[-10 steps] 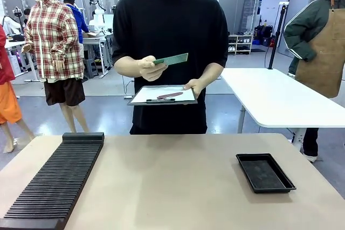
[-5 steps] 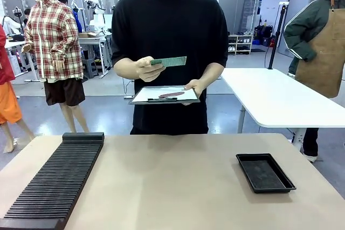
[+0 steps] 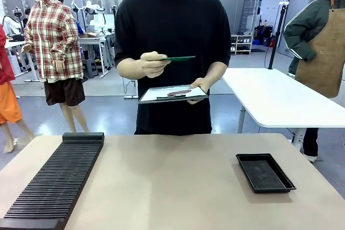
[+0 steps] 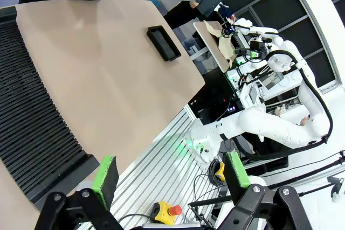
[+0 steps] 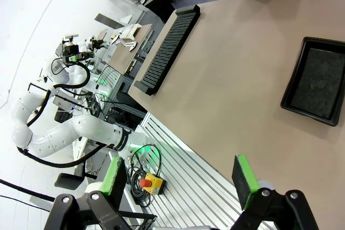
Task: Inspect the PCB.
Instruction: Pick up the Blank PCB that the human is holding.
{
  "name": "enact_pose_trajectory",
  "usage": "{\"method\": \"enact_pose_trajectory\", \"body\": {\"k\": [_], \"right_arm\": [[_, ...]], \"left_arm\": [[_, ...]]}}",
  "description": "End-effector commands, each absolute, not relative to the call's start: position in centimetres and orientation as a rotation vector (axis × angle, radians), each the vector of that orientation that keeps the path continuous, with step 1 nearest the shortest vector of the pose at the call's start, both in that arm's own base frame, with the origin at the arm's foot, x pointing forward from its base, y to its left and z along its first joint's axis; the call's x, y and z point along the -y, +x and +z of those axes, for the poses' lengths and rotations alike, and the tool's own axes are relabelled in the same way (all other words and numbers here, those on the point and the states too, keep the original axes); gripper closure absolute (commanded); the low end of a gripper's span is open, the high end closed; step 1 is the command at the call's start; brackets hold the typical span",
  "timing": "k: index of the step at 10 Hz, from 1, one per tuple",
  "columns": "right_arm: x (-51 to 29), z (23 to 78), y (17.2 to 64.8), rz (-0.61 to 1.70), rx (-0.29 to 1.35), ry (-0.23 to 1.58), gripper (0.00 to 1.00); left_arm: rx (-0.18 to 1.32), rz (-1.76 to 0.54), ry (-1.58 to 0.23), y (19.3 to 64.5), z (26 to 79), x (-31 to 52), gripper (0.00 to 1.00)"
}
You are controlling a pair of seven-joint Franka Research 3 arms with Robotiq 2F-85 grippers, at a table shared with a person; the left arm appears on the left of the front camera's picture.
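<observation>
holding pcb [image 3: 178,57]: person's hand [image 3: 152,64] | left claw [image 4: 171,169], right claw [image 5: 178,175] spread empty, far from it

The person [image 3: 172,25] has rolled the PCB [image 3: 178,57] from a tilted pose with its face on show to nearly level. It now reads as a thin green edge, held slightly higher in one hand [image 3: 152,64] than a second ago. The clipboard [image 3: 172,94], propped on the other hand [image 3: 198,85], has drifted toward picture right and flattened, showing less of its white paper [image 3: 161,94] than before.
</observation>
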State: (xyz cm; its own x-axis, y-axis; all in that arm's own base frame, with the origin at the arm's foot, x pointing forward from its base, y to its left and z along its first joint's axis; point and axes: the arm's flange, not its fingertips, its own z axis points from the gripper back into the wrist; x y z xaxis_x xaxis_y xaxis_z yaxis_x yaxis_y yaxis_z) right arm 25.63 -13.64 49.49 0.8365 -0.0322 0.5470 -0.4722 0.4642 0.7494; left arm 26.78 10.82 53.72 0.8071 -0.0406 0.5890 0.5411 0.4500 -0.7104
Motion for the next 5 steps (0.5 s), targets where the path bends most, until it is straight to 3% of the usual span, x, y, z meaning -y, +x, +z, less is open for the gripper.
{"method": "enact_pose_trajectory", "body": {"k": [1,5], "right_arm": [[13.69,49.56,25.65,0.302,0.557,1.072,0.0],[13.69,49.56,25.65,0.302,0.557,1.072,0.0]], "left_arm": [[0.542,-0.378,-1.037,26.74,53.74,-10.84,0.0],[0.542,-0.378,-1.037,26.74,53.74,-10.84,0.0]]}}
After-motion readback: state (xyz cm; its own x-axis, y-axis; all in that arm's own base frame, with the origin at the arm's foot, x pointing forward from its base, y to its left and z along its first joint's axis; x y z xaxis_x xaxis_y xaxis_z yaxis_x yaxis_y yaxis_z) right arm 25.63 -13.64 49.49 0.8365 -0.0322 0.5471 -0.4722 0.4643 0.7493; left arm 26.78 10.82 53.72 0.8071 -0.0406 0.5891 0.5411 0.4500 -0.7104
